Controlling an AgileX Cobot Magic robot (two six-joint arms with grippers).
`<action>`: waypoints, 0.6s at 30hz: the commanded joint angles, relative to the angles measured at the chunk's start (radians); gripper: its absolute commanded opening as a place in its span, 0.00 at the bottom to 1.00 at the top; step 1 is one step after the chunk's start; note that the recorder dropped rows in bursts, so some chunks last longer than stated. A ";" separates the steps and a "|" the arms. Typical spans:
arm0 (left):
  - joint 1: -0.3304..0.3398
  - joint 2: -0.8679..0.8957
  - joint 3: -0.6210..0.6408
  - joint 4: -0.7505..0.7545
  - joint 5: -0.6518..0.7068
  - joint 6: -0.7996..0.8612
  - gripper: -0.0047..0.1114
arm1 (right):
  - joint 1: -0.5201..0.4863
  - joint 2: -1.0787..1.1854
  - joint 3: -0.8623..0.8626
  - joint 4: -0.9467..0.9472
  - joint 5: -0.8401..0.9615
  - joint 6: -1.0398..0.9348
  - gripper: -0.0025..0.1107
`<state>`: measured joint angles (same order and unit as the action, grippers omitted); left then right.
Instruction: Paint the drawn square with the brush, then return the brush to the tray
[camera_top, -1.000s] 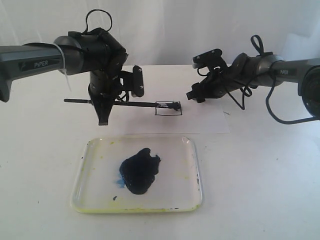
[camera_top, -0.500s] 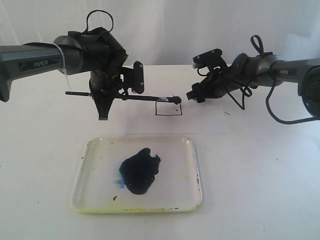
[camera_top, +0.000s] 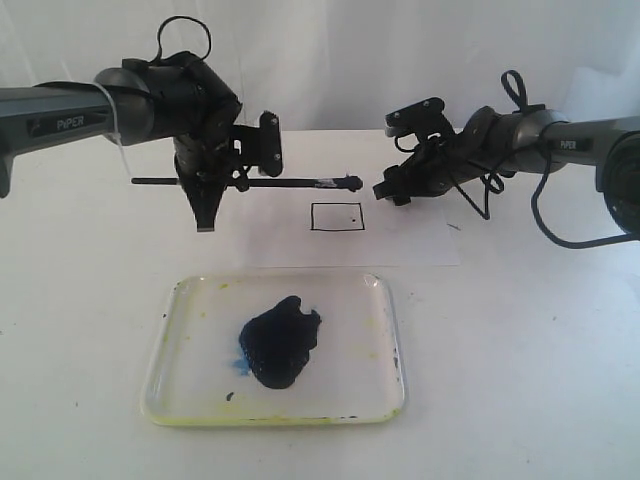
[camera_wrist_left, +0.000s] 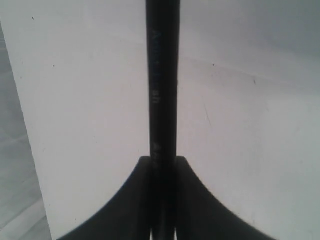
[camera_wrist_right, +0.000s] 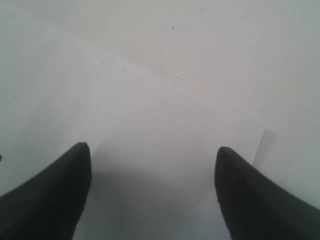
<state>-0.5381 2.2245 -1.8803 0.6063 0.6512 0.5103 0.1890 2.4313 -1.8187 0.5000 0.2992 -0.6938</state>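
left pincer is clenching long thin black brush, tip reaching right, far of small black-outlined square. right pincer is hanging released. clear plastic tray, nearer, is holding dark navy paint blob.

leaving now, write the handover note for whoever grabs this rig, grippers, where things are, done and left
Left gripper: shut on the brush, held level in the air, tip near the drawn square.
Right gripper: open, empty, above the paper.
Tray: in front of the paper, paint blob in it.
Done: one dot inside the square.
Left: fill the square, put the brush in the tray.
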 joint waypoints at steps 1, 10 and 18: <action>0.001 -0.001 -0.004 -0.063 -0.023 0.046 0.04 | -0.001 0.004 0.005 -0.002 -0.017 0.000 0.60; 0.026 0.002 -0.004 -0.078 -0.004 0.067 0.04 | -0.001 0.004 0.005 -0.002 -0.017 0.000 0.60; 0.026 0.021 -0.004 -0.093 -0.004 0.096 0.04 | -0.001 0.004 0.005 -0.002 -0.019 0.000 0.60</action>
<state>-0.5144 2.2362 -1.8803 0.5353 0.6362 0.5911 0.1890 2.4330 -1.8187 0.5000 0.2909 -0.6917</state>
